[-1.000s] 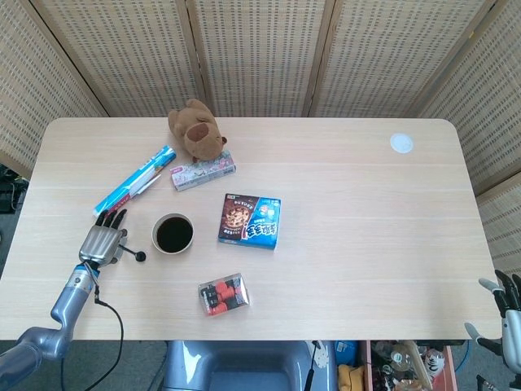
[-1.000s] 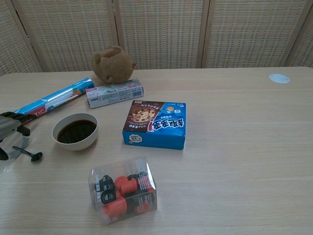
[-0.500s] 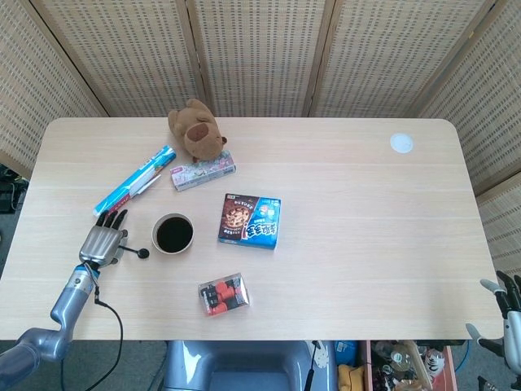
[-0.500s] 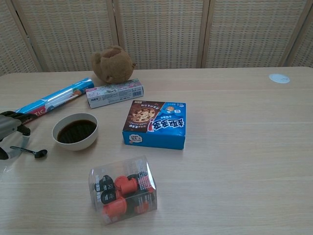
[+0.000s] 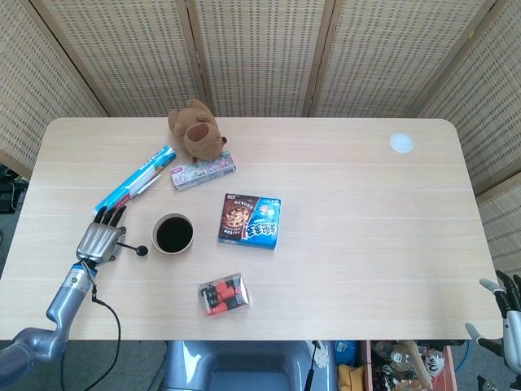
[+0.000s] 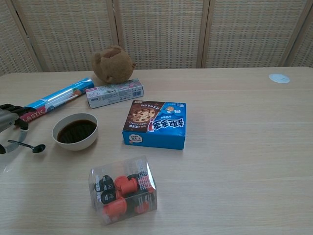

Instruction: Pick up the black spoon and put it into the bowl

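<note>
Head view: black spoon (image 5: 131, 248) pinched in left robot hand (image 5: 101, 239), lifted just off the counter (image 5: 366, 228), long axis roughly level with scoop end toward the bowl (image 5: 173, 234) just to its right; right robot hand (image 5: 509, 303) far off, empty, fingers apart

The left hand (image 5: 101, 240) sits low at the desk's (image 5: 366, 244) 8 o'clock side, fingers pointing toward 12 o'clock, pinching the black spoon (image 5: 130, 249) — its arm (image 5: 61, 301) trails back toward 7 o'clock. The right hand (image 5: 509, 305) hangs off the desk at 4 o'clock — fingers apart, holding nothing.
</note>
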Action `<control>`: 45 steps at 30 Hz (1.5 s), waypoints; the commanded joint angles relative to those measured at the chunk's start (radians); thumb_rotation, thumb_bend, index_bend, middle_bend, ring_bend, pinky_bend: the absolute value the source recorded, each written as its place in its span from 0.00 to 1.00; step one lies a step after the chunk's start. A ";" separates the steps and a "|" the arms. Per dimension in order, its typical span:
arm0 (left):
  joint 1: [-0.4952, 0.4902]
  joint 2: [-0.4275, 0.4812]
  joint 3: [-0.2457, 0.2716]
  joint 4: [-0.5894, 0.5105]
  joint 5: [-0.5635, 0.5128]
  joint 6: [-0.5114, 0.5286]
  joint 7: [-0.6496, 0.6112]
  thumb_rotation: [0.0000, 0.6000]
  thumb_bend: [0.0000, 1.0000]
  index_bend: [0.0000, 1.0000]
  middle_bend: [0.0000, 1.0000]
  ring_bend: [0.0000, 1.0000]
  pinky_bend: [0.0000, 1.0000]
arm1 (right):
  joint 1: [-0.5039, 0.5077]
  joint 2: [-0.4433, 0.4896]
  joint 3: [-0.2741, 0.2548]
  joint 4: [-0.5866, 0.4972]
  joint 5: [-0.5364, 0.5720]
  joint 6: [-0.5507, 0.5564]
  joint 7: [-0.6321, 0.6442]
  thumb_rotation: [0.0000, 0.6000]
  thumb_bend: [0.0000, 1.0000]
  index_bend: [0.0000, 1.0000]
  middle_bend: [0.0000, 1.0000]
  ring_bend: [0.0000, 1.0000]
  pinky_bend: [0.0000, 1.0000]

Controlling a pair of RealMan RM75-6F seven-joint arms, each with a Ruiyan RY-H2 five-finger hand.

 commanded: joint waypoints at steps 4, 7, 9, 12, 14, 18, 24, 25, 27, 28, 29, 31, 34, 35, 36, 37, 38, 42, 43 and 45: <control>-0.005 0.053 -0.002 -0.056 0.017 0.032 0.041 1.00 0.45 0.59 0.00 0.00 0.00 | -0.001 0.000 -0.001 0.002 -0.004 0.003 0.004 1.00 0.26 0.27 0.19 0.05 0.20; -0.016 0.094 0.000 -0.095 0.036 0.052 0.084 1.00 0.45 0.59 0.00 0.00 0.00 | -0.001 0.000 -0.001 0.003 -0.008 0.006 0.007 1.00 0.26 0.27 0.19 0.05 0.20; -0.024 0.119 -0.002 -0.121 0.045 0.061 0.110 1.00 0.46 0.59 0.00 0.00 0.00 | -0.001 -0.001 -0.002 0.004 -0.011 0.008 0.009 1.00 0.26 0.27 0.19 0.05 0.20; -0.039 0.156 -0.008 -0.161 0.061 0.080 0.150 1.00 0.46 0.60 0.00 0.00 0.00 | -0.001 -0.003 -0.002 0.005 -0.015 0.010 0.013 1.00 0.26 0.27 0.19 0.05 0.20; -0.052 0.180 -0.010 -0.188 0.078 0.093 0.190 1.00 0.46 0.60 0.00 0.00 0.00 | -0.001 -0.004 -0.002 0.007 -0.018 0.013 0.016 1.00 0.26 0.27 0.19 0.05 0.20; -0.096 0.222 -0.001 -0.240 0.139 0.107 0.318 1.00 0.46 0.60 0.00 0.00 0.00 | 0.000 -0.008 -0.004 0.012 -0.028 0.018 0.027 1.00 0.26 0.27 0.19 0.05 0.20; -0.143 0.227 0.001 -0.272 0.163 0.080 0.441 1.00 0.45 0.60 0.00 0.00 0.00 | -0.002 -0.012 -0.004 0.019 -0.035 0.027 0.039 1.00 0.26 0.27 0.19 0.05 0.20; -0.150 0.221 0.003 -0.264 0.170 0.080 0.462 1.00 0.45 0.60 0.00 0.00 0.00 | -0.002 -0.013 -0.003 0.020 -0.036 0.029 0.041 1.00 0.26 0.27 0.19 0.05 0.20; -0.159 0.215 0.006 -0.254 0.180 0.078 0.489 1.00 0.45 0.60 0.00 0.00 0.00 | -0.003 -0.014 -0.003 0.022 -0.036 0.032 0.044 1.00 0.26 0.27 0.19 0.05 0.20; -0.165 0.210 0.007 -0.248 0.184 0.076 0.507 1.00 0.46 0.60 0.00 0.00 0.00 | -0.004 -0.014 -0.003 0.024 -0.036 0.033 0.046 1.00 0.26 0.27 0.19 0.05 0.20; -0.169 0.207 0.008 -0.245 0.186 0.073 0.518 1.00 0.45 0.60 0.00 0.00 0.00 | -0.005 -0.015 -0.003 0.025 -0.036 0.034 0.048 1.00 0.26 0.27 0.19 0.05 0.20; -0.179 0.199 0.009 -0.239 0.189 0.064 0.544 1.00 0.45 0.60 0.00 0.00 0.00 | -0.005 -0.016 -0.003 0.028 -0.037 0.036 0.051 1.00 0.26 0.27 0.19 0.05 0.20; -0.192 0.187 0.013 -0.230 0.197 0.052 0.570 1.00 0.45 0.60 0.00 0.00 0.00 | -0.007 -0.017 -0.003 0.032 -0.036 0.039 0.056 1.00 0.26 0.27 0.19 0.05 0.20; -0.198 0.183 0.016 -0.226 0.204 0.050 0.582 1.00 0.46 0.60 0.00 0.00 0.00 | -0.008 -0.018 -0.002 0.033 -0.035 0.040 0.058 1.00 0.26 0.27 0.19 0.05 0.20; -0.202 0.177 0.019 -0.221 0.209 0.048 0.592 1.00 0.46 0.60 0.00 0.00 0.00 | -0.009 -0.018 -0.002 0.034 -0.034 0.041 0.059 1.00 0.26 0.27 0.19 0.05 0.20; -0.207 0.171 0.021 -0.216 0.214 0.045 0.604 1.00 0.46 0.60 0.00 0.00 0.00 | -0.009 -0.019 -0.002 0.035 -0.034 0.041 0.061 1.00 0.26 0.27 0.19 0.05 0.20; -0.212 0.164 0.023 -0.210 0.219 0.041 0.617 1.00 0.46 0.60 0.00 0.00 0.00 | -0.009 -0.019 -0.001 0.037 -0.034 0.041 0.063 1.00 0.26 0.27 0.19 0.05 0.20; -0.230 0.132 0.032 -0.186 0.230 0.025 0.658 1.00 0.46 0.60 0.00 0.00 0.00 | -0.011 -0.020 0.000 0.044 -0.033 0.044 0.071 1.00 0.26 0.27 0.19 0.05 0.20; -0.232 0.126 0.033 -0.182 0.232 0.025 0.667 1.00 0.46 0.60 0.00 0.00 0.00 | -0.012 -0.020 0.000 0.045 -0.031 0.045 0.074 1.00 0.26 0.27 0.19 0.05 0.20; -0.237 0.114 0.033 -0.176 0.233 0.025 0.678 1.00 0.46 0.60 0.00 0.00 0.00 | -0.014 -0.020 0.001 0.048 -0.028 0.046 0.079 1.00 0.26 0.27 0.19 0.05 0.20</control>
